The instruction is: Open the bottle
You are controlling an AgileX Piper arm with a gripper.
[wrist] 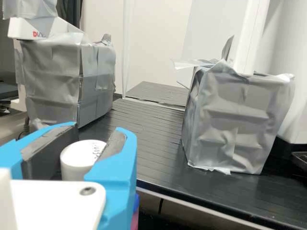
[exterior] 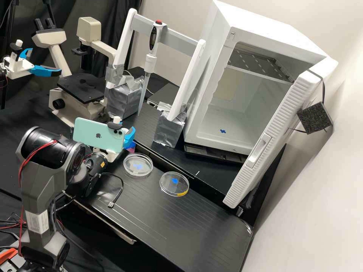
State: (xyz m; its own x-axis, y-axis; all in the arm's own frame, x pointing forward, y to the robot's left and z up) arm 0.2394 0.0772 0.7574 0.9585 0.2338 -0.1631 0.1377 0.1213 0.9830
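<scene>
"Pinching the round white plastic cap (wrist: pixel 76 162) with the white-and-blue gripper (exterior: pixel 129 136)?"

"Flanking it, but not managing to tell."

"Finding the pink-sided bottle (wrist: pixel 135 221)?"

"Yes, near the clear round dish (exterior: pixel 146 167)."

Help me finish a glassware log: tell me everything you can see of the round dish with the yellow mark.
The dish is round, shallow and clear, of glass or clear plastic, with thin rims that catch the light. A bright blue patch shows near its middle and a yellow strip along its edge. It lies flat on the black, ridged surface, which is all that seems to touch it, beside but apart from a similar dish.
</scene>
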